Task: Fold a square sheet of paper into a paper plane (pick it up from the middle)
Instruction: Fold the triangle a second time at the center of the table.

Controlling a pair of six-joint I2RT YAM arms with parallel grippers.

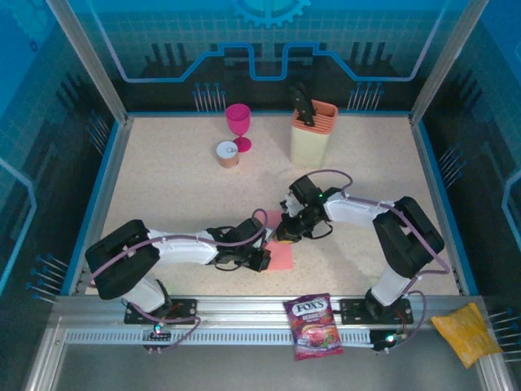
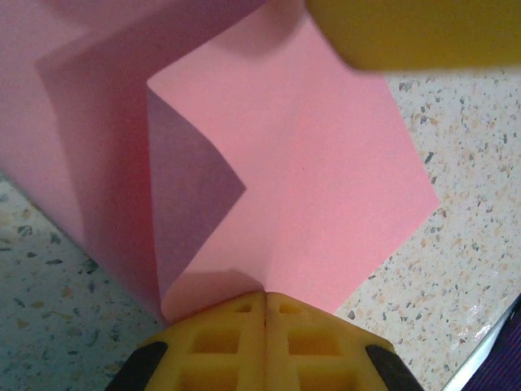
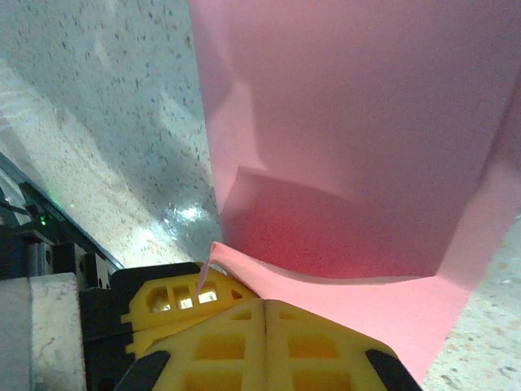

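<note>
Paper (image 1: 281, 256) just behind candy bag (image 1: 312, 326), partly creased, one flap turned over. Early stage, most folds left to do. Left gripper (image 1: 262, 259) and right gripper (image 1: 286, 233) both clamped shut on its edges.

Even overhead light; wrist views blurred close-up; glare on table (image 3: 186, 215).

The square sheet of paper (image 1: 281, 257): from above, partly hidden under the left gripper (image 1: 262, 259) and right gripper (image 1: 286, 232) (a pink patch shows between and below them).
Its edges: run off the top of both wrist views.
A yellow blur (image 2: 415, 32): cut off at the top, too fuzzy to tell.
A dark thing (image 1: 303, 106) in the holder (image 1: 313, 138): too small to tell.
</note>
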